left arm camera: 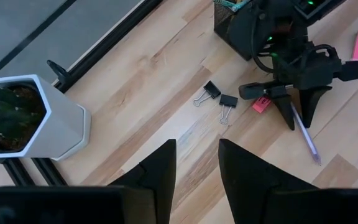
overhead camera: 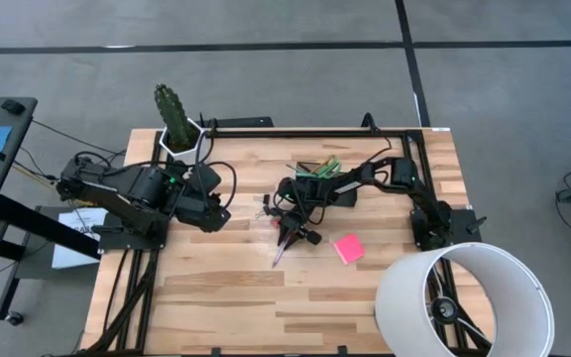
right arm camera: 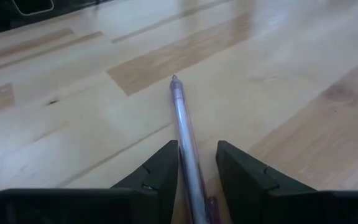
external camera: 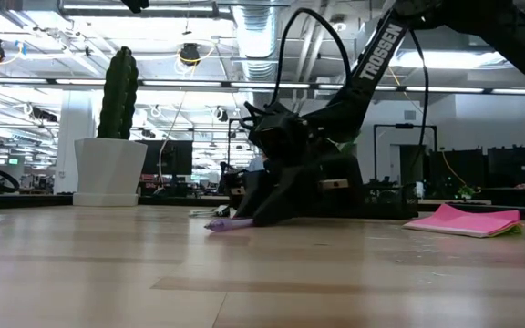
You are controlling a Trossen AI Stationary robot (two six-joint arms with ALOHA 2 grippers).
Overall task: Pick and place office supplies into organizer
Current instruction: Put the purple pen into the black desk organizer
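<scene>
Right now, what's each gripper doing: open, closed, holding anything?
Left gripper: open, empty, waiting near the cactus pot.
Right gripper: open, fingers straddling the purple pen on the table, not yet clamped.

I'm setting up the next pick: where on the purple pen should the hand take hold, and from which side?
Take the purple pen on its barrel, coming straight down from above. It lies flat on the table, so only its two long sides are free. The right hand already straddles it, one finger on each side, open. The left hand waits near the cactus pot.
</scene>
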